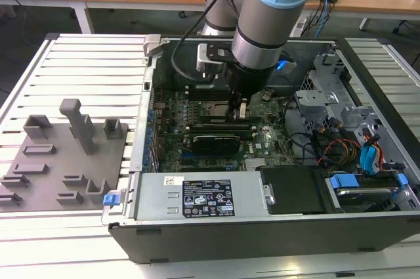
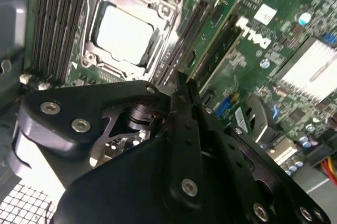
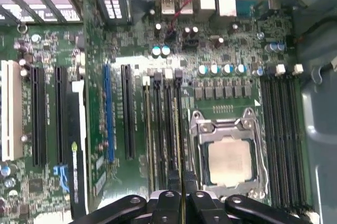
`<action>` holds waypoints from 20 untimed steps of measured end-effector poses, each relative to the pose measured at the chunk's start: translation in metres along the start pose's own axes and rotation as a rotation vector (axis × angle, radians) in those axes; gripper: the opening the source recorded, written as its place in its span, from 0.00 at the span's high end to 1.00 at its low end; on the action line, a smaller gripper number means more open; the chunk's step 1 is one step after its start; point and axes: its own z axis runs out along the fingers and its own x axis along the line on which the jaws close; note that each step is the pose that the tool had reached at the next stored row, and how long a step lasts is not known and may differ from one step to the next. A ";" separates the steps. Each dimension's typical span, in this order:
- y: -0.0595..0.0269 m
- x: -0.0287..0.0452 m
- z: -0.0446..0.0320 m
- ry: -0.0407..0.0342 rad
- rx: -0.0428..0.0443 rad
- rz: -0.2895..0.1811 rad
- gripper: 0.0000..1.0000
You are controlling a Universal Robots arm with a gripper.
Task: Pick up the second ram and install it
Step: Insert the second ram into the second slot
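My gripper (image 1: 239, 113) is down inside the open computer case, over the motherboard's black memory sockets (image 3: 160, 129) beside the processor socket (image 3: 229, 161). In the first wrist view the black fingers (image 3: 168, 203) are pressed together on a thin stick seen edge-on, the second ram (image 3: 181, 129), which runs along the socket nearest the processor. In the second wrist view the gripper (image 2: 185, 89) is shut. The green ram (image 2: 213, 37) with dark chips stretches away from the fingertips, standing upright in line with the sockets. How deep it sits in its socket is hidden.
A grey fixture plate (image 1: 59, 154) with upright blocks lies on the slatted table at the exterior view's left. The power supply (image 1: 197, 197) lines the case's near side. Drive cages and coloured cables (image 1: 367, 154) crowd the right. More memory sockets (image 3: 284, 134) run along the processor's other side.
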 end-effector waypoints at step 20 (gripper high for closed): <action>0.0104 0.0010 0.0122 0.0202 0.0004 -0.013 0.87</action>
